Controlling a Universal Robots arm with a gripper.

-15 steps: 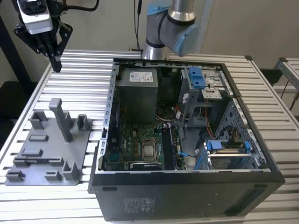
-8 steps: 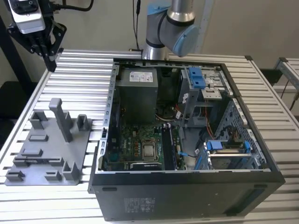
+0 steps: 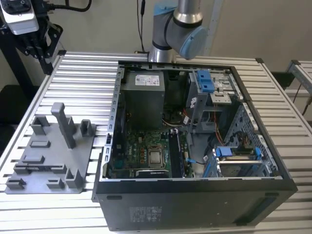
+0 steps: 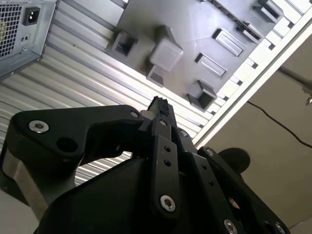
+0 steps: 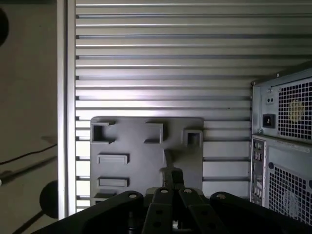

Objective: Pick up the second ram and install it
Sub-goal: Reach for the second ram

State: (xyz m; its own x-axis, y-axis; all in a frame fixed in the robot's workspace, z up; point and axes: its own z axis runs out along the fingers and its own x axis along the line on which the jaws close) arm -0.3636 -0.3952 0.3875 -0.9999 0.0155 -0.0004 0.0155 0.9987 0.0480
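Black ram, seemingly apart from fingers

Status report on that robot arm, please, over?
Gripper above grey plastic fixture plate with upright posts, fingers closed together. The thin black memory stick is not pinched between them. Open black computer case alongside, nothing blocking.

Soft, even light, with bright glare across the ribbed table.

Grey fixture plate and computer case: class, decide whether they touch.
Apart. In the first wrist view, bare table slats lie between the grey fixture plate and the computer case.
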